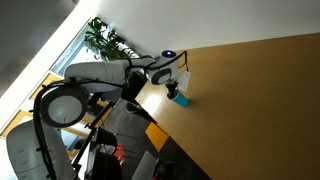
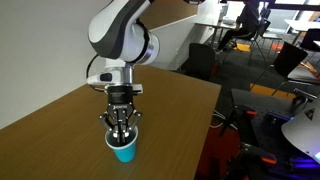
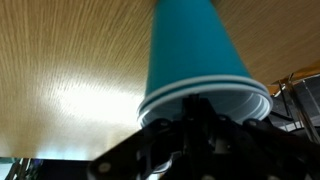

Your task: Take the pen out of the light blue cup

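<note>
Hovering directly over the cup, the gripper sits with its fingertips at or just inside the rim; the jaws are nearly closed, but whether they are pinching the pen cannot be told, since dark finger parts block the cup mouth in the wrist view. The pen is not distinguishable in any view; it is judged to be inside the cup, hidden behind the fingers. The cup stands upright on the table, near its edge in both exterior views.

Failure modes, as judged from this position:
- A fingertip catches the rim during the lift; the light cup tips or slides towards the edge.
- The jaws pinch the cup wall together with the pen; the cup rises too.
- An off-centre pinch on so thin a pen lets it pivot, slip and drop back.
- The pen wedges against the inner wall; the cup is dragged along.
</note>
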`<state>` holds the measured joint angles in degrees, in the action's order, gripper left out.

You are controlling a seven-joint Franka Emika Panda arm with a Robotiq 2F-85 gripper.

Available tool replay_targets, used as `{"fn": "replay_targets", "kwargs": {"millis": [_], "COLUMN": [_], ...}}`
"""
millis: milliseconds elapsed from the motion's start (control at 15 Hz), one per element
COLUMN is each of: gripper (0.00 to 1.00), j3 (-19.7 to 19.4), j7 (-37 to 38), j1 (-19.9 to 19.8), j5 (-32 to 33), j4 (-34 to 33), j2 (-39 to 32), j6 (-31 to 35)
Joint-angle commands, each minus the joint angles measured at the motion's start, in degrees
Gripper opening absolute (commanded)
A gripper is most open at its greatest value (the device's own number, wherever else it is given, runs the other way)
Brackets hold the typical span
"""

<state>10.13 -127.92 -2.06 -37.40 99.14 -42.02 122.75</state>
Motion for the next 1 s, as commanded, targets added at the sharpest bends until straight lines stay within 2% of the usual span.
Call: {"fn": "replay_targets", "kwargs": {"millis": [0,267,467,933], "gripper": [0.03,0.03,0.03,0.03], "j3": [1.57,2.99,3.76,3.08], "j7": [0.55,-0.15,-0.81,-2.05], "j1": [-1.78,-3.38,-4.44,-4.12], "j5": [0.44,-0.78,-1.22,-3.48], "j4": [-0.73,-0.11,0.22,2.19], "j2": [0.69,2.14,3.70,9.07], "j6": [-1.95,-3.46,-7.44,-10.31]}}
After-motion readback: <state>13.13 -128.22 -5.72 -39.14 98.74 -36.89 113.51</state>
